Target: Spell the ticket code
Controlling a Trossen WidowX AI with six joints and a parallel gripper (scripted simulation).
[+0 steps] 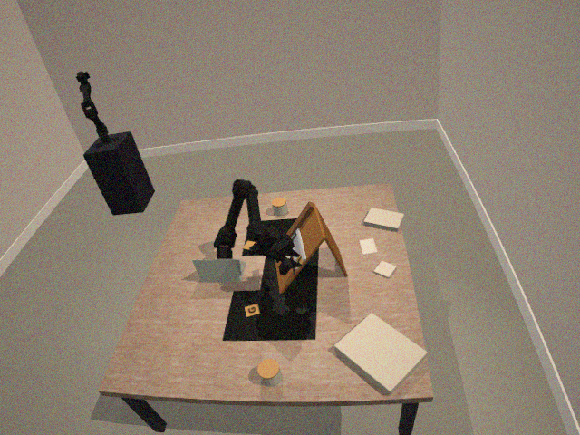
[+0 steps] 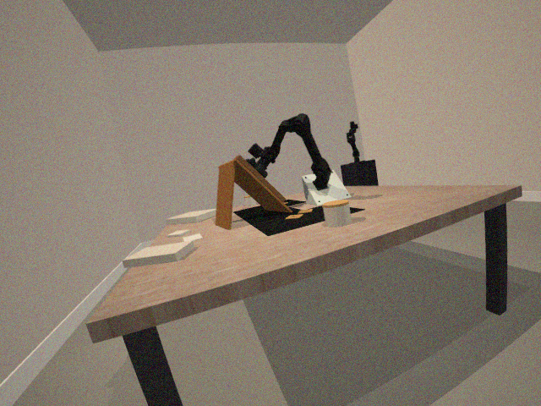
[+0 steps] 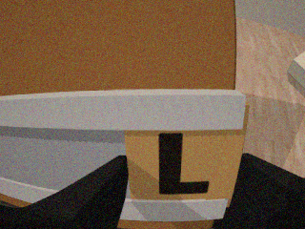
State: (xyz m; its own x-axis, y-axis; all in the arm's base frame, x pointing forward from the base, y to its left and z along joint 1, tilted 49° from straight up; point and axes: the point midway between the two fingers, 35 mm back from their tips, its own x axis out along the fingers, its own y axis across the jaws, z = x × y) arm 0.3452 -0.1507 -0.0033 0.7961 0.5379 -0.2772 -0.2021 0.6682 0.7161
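Note:
My gripper [image 1: 295, 260] [image 2: 264, 173] [image 3: 185, 164] is shut on the L tile [image 3: 143, 167], with a finger at each side edge. The tile sits between the lips of the pale letter rail [image 1: 298, 241] [image 3: 119, 112] at its right end, its right edge about level with the rail's end. The visible channel left of the tile is bare; the rest is out of view. The rail is on the leaning wooden board [image 1: 314, 228] [image 2: 259, 189] [image 3: 114, 48]. A tile that looks like G [image 1: 252, 310] lies on the black mat [image 1: 290, 330]. Another tile [image 1: 248, 245] shows beside the arm. No code is legible.
A pale panel [image 1: 217, 271] [image 2: 325, 189] stands by the arm's base. Orange-topped round containers [image 1: 268, 369] [image 1: 279, 202] stand at opposite sides of the table. Behind the board lie a large pale slab [image 1: 381, 351], a smaller slab [image 1: 383, 218] and two small pale pieces [image 1: 367, 246] [image 1: 384, 268].

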